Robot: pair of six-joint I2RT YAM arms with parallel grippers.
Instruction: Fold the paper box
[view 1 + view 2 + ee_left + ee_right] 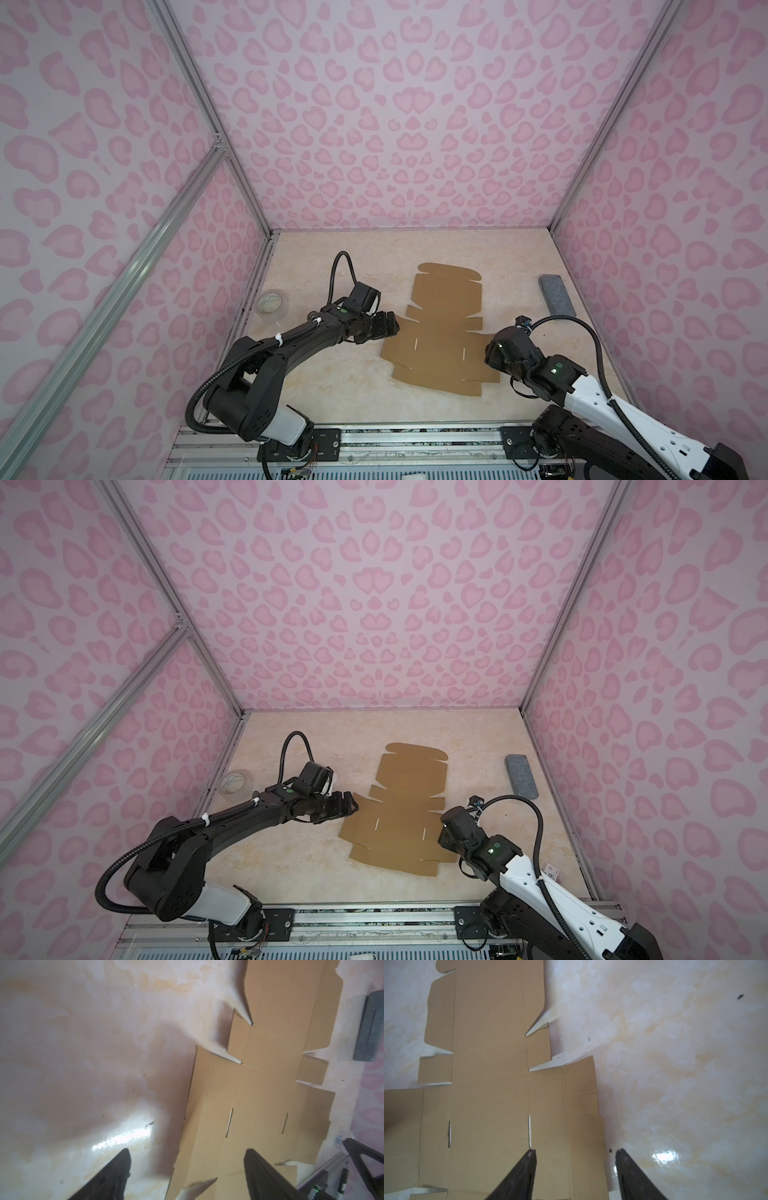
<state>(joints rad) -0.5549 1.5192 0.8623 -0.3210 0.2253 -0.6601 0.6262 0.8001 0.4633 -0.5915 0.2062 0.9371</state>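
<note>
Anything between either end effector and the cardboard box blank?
Nothing visible. The flat brown cardboard die-cut sheet lies bare; the open left end effector is at its left edge, the open right end effector at its right edge. The clear tape roll and grey rectangular block sit off to the sides.

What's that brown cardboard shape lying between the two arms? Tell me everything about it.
The paper box is an unfolded brown cardboard cutout, lying flat on the marbled table. It has side flaps, crease lines, notches and two slits. The open left gripper straddles one side edge, the open right gripper the opposite; whether they touch it is unclear.
</note>
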